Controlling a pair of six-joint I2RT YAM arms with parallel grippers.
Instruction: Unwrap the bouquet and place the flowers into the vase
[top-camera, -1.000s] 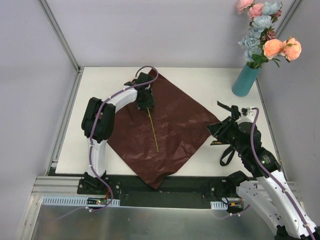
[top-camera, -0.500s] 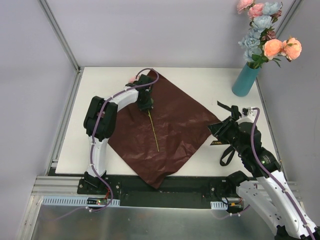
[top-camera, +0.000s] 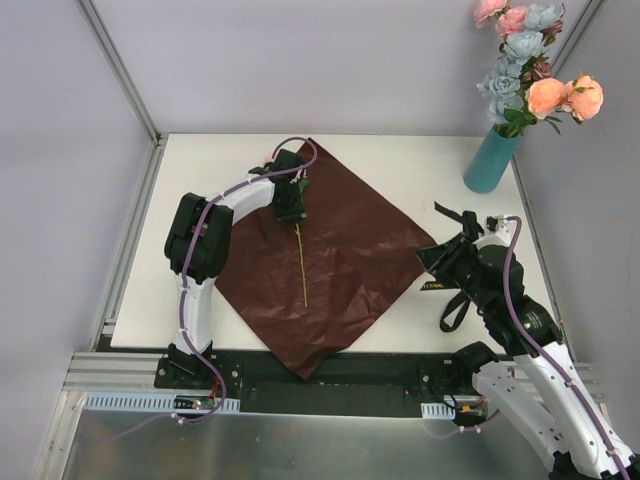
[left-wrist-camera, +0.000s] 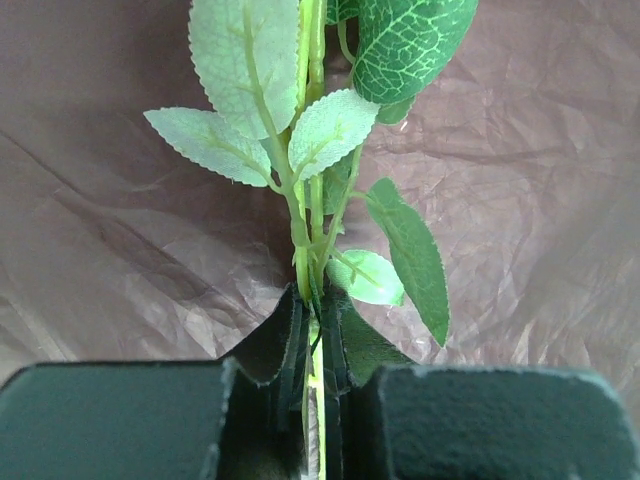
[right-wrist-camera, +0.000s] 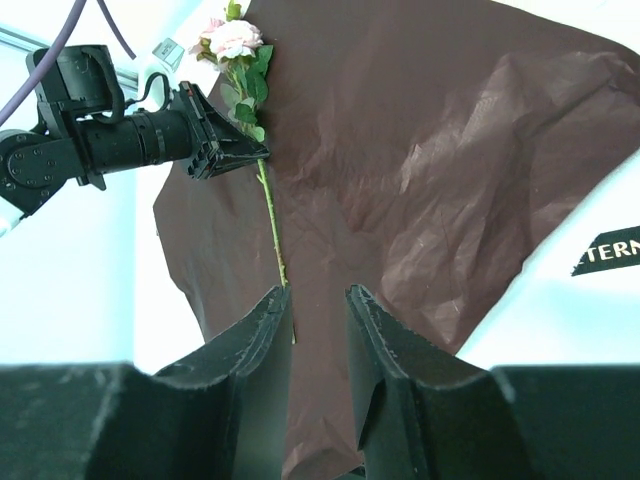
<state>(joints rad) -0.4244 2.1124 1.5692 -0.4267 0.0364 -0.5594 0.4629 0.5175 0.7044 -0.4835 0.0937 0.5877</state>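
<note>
The bouquet's maroon paper (top-camera: 340, 255) lies unwrapped and flat on the table. One flower lies on it, its thin green stem (top-camera: 301, 265) running toward the near edge. My left gripper (top-camera: 291, 208) is shut on that stem just below the leaves (left-wrist-camera: 300, 180), jaws (left-wrist-camera: 318, 320) pressed together on it. From the right wrist the pink bloom (right-wrist-camera: 232, 38) shows beyond the left gripper (right-wrist-camera: 240, 150). The teal vase (top-camera: 490, 160) at the far right holds several flowers (top-camera: 530, 70). My right gripper (top-camera: 432, 238) hovers over the paper's right corner, open (right-wrist-camera: 318, 300) and holding nothing.
A black printed ribbon strip (right-wrist-camera: 605, 250) lies on the white table beside the paper's right corner. The paper's near corner (top-camera: 305, 365) hangs over the table's front edge. Metal frame posts (top-camera: 120, 70) stand at the back corners.
The left gripper has closed on the flower stem. The stem's free lower end has swung slightly to the left on the paper. The right arm has stayed still.
</note>
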